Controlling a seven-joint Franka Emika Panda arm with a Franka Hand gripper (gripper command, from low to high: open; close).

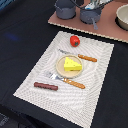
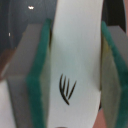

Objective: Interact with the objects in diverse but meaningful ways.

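Observation:
My gripper (image 1: 94, 6) is at the back, just above a grey pot (image 1: 90, 16). In the wrist view the gripper (image 2: 73, 70) is shut on a white fish-like piece (image 2: 75, 40) with a black mark, clamped between green pads (image 2: 37, 80). The piece shows white and blue at the gripper in the exterior view (image 1: 96, 5). A second grey pot (image 1: 65, 9) stands to the exterior view's left of the first. A yellow cheese wedge (image 1: 72, 64) lies on a round tan plate (image 1: 61, 69). A red tomato (image 1: 74, 41) and a brown sausage (image 1: 45, 86) lie on the placemat (image 1: 35, 70).
Orange-handled cutlery lies on both sides of the plate: a knife (image 1: 80, 56) behind it, a fork (image 1: 67, 80) in front. The pots stand on a pinkish board (image 1: 107, 31). A pale bowl (image 1: 123, 17) sits at that board's right end. Dark cloth surrounds the placemat.

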